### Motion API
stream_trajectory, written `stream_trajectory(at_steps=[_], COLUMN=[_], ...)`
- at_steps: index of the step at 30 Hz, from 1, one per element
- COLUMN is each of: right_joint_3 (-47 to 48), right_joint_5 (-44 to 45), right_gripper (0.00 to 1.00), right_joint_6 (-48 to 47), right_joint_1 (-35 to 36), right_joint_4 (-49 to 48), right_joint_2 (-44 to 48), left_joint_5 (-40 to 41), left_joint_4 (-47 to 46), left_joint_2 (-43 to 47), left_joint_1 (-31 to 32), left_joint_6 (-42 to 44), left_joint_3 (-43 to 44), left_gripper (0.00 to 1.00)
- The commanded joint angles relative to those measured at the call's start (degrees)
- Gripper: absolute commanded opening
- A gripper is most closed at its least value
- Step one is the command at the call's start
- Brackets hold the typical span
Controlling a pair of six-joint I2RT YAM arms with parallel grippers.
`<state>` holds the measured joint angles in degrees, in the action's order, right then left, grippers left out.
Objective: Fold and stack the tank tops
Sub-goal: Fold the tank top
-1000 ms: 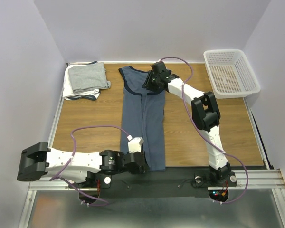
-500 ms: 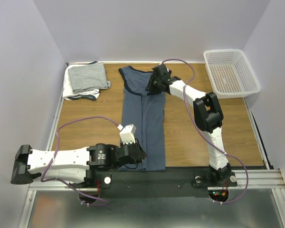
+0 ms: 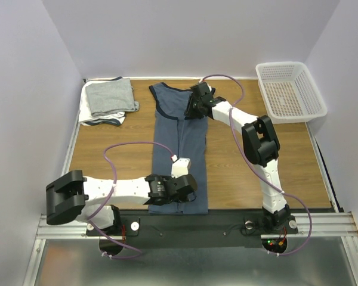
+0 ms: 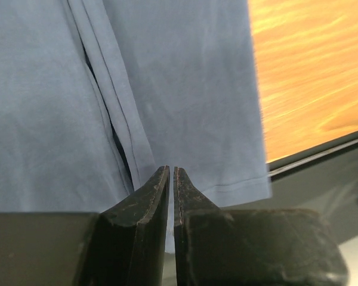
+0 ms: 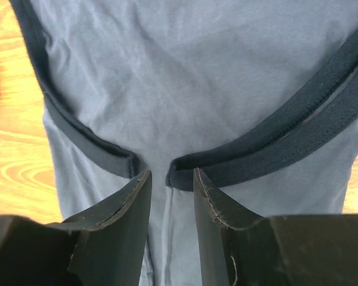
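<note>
The left gripper [image 4: 170, 171] is hovering at the near hem of the slate-blue tank top [image 3: 179, 143], low over the cloth where its two inward-folded sides are meeting. Its fingers [image 4: 158, 193] are standing almost together with only a thin slit between them, and I cannot tell whether any fabric is caught in that slit. The tank top itself is lying flat and lengthwise down the middle of the wooden table [image 3: 227, 173], folded into a long narrow strip. Its hem is reaching the table's near edge and its neckline is pointing toward the far wall. At the far end of the tank top the right gripper [image 5: 170, 174] is pointing down onto the chest area. Its fingers [image 5: 128, 196] are standing apart, straddling the spot where the two bands of navy trim [image 5: 286, 128] are coming together at the centre. The cloth is showing flat in the gap between them, with nothing pinched. Far to the left of the tank top's shoulders, a folded light grey tank top [image 3: 110, 97] is resting on top of a white tank top [image 3: 98, 118]. Far to the right of those shoulders, a white perforated basket [image 3: 298, 117] is sitting at the table's corner.
</note>
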<state>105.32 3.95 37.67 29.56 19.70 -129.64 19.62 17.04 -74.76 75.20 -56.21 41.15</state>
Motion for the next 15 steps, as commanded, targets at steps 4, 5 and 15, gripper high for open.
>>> stream_trajectory(at_steps=[4, 5, 15], right_joint_3=[4.19, 4.37, 5.86], right_joint_5=[3.7, 3.88, 5.11], right_gripper=[0.4, 0.4, 0.11], right_joint_6=[-2.6, -2.6, -3.48], right_joint_1=[1.73, 1.99, 3.4], right_joint_4=[2.0, 2.18, 2.27], right_joint_2=[-2.45, -2.8, -3.07], left_joint_5=[-3.27, -4.23, -7.66], left_joint_4=[-3.06, -3.5, -7.45], left_joint_2=[-3.72, -3.9, -6.88], left_joint_1=[-0.23, -0.32, 1.79], left_joint_6=[2.59, 2.07, -0.48], left_joint_3=[-1.67, -2.2, -6.25], left_gripper=[0.13, 0.08, 0.0])
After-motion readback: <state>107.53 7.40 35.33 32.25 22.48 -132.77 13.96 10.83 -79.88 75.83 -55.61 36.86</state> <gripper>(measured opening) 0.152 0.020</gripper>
